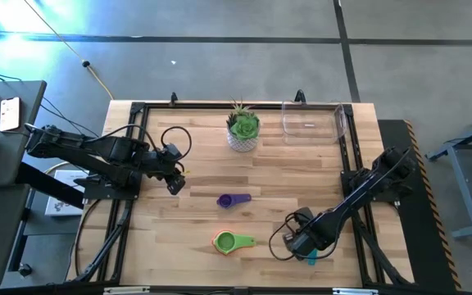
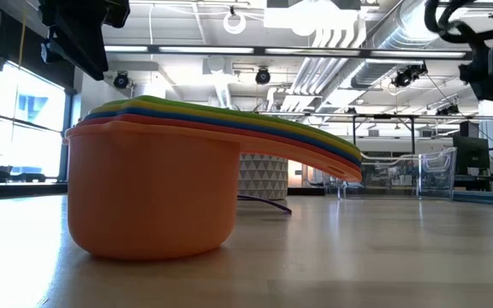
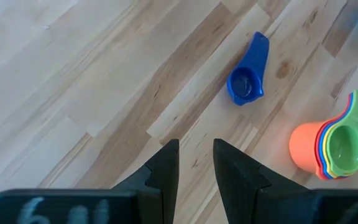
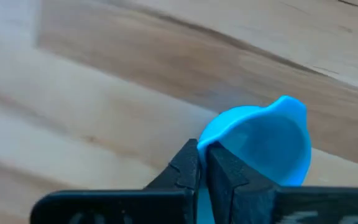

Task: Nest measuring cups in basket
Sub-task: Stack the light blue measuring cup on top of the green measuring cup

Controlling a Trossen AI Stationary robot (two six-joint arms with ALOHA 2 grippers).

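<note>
Teal cup (image 4: 272,146) pinched at its rim by right gripper (image 4: 202,163) fingers, near tabletop's front-right; basket (image 1: 312,120) lies far back. Left gripper (image 3: 196,163) slightly open, empty.

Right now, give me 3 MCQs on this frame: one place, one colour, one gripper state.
1. Where is the basket?
A. far edge, beside the potted plant
B. near edge
C. under the left gripper

2. What colour is the outermost cup of the nested stack?
A. teal
B. orange
C. purple

3. What is the right gripper doing?
A. open over the basket
B. shut on the blue cup
C. shut on the plant

Key: 1 A, the high view shows it by the far edge; 2 B, the low view shows orange outside; 3 B, the right wrist view shows the rim pinched.
</note>
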